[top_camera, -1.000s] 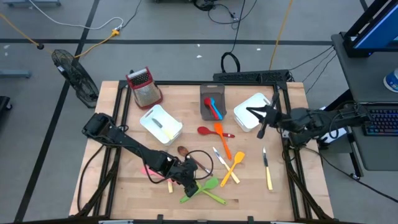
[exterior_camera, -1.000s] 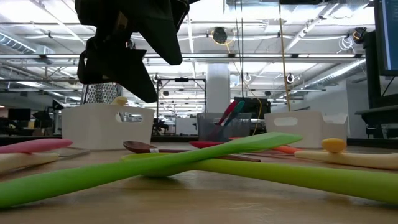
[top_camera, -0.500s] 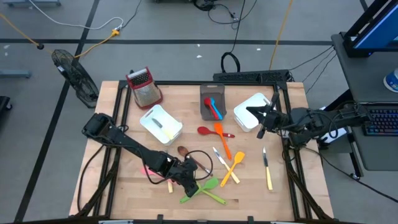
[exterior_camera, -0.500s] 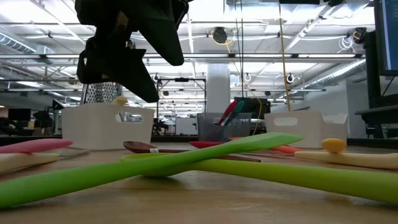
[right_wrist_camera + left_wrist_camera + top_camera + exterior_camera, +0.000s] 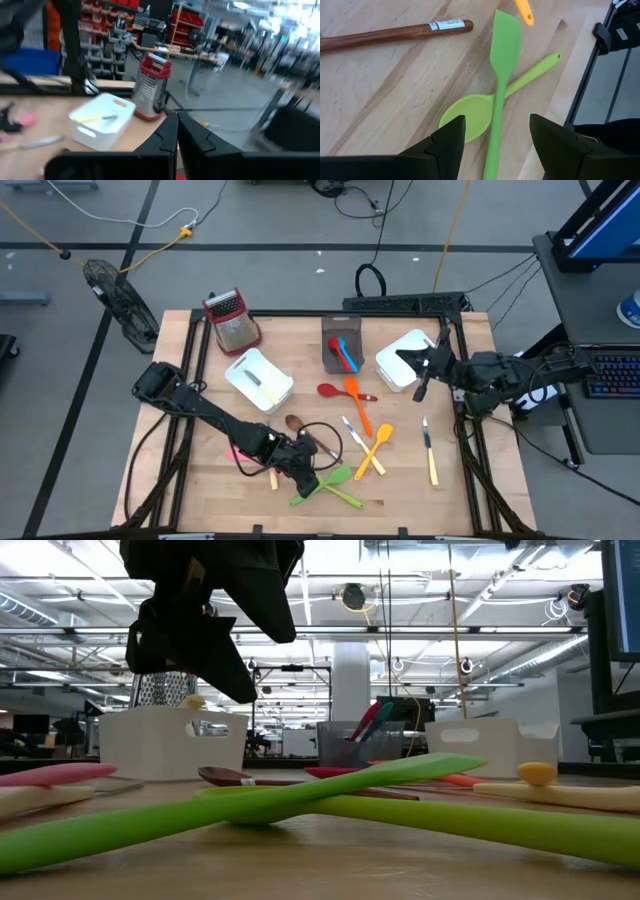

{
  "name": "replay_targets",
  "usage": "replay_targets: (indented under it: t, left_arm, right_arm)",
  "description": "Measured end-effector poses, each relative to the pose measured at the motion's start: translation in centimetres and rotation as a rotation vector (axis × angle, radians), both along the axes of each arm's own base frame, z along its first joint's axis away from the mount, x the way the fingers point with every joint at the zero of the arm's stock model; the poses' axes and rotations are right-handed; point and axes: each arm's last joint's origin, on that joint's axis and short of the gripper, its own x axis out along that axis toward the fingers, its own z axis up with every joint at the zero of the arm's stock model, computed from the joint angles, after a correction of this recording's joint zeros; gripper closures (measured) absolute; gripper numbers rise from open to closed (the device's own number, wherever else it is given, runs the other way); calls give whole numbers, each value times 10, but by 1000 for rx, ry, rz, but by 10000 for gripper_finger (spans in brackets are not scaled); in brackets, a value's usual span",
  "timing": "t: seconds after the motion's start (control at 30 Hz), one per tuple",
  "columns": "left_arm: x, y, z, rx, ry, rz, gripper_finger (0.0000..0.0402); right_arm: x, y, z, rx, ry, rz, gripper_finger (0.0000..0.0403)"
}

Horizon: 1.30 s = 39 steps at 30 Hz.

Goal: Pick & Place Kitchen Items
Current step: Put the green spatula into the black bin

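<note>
A green spatula (image 5: 501,65) lies crossed over a green spoon (image 5: 468,118) near the table's front edge; both rest flat on the wood (image 5: 330,484). My left gripper (image 5: 496,120) hangs open above their crossing, one finger on each side, slanting downward and clear of the table in the low view (image 5: 200,630). Other kitchen items lie around: a brown spoon (image 5: 293,422), an orange spatula (image 5: 356,402), a red spoon (image 5: 328,390), a yellow spatula (image 5: 375,448) and a yellow-handled knife (image 5: 430,456). My right gripper (image 5: 408,366) is shut and held level, high beside the right white bin (image 5: 398,352).
A dark grey bin (image 5: 340,332) holds red and blue utensils. A white bin (image 5: 258,378) stands at centre left, with a yellow item inside. A red-topped grater (image 5: 232,320) stands at the far left. A pink utensil (image 5: 236,452) lies under my left arm. A black cable loops by the brown spoon.
My right gripper has rolled a little about its own pointing line while staying in place and shut. My left gripper and the utensils have kept still.
</note>
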Motion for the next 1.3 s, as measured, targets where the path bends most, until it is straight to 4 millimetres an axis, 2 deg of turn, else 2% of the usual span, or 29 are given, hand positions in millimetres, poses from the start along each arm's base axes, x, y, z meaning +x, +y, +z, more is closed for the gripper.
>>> replay_targets:
  t: [0.23, 0.4, 0.6, 0.87, 0.97, 1.13, 1.3]
  left_arm:
    - [1, 0, 1, 8, -15, 4, 174]
    - [4, -8, 6, -9, -109, 18, 174]
    - [8, -8, 10, 3, -170, 54, 174]
    - [11, -8, 15, 27, -221, 104, 174]
    - [19, -10, 20, 38, -233, 99, 174]
    - [46, -20, 12, 90, -143, 33, 174]
    - [60, -24, 2, 133, 76, -10, 174]
  right_arm:
    - [0, 0, 0, 40, -22, -2, 399]
    - [0, 0, 4, 51, -66, 1, 399]
    - [0, 0, 10, 187, -180, 1, 399]
    - [1, 0, 9, 204, -181, -1, 399]
    - [1, 0, 9, 204, -180, -1, 399]
    - [2, 0, 7, 201, -166, -2, 399]
    - [3, 1, 5, 197, -151, -4, 399]
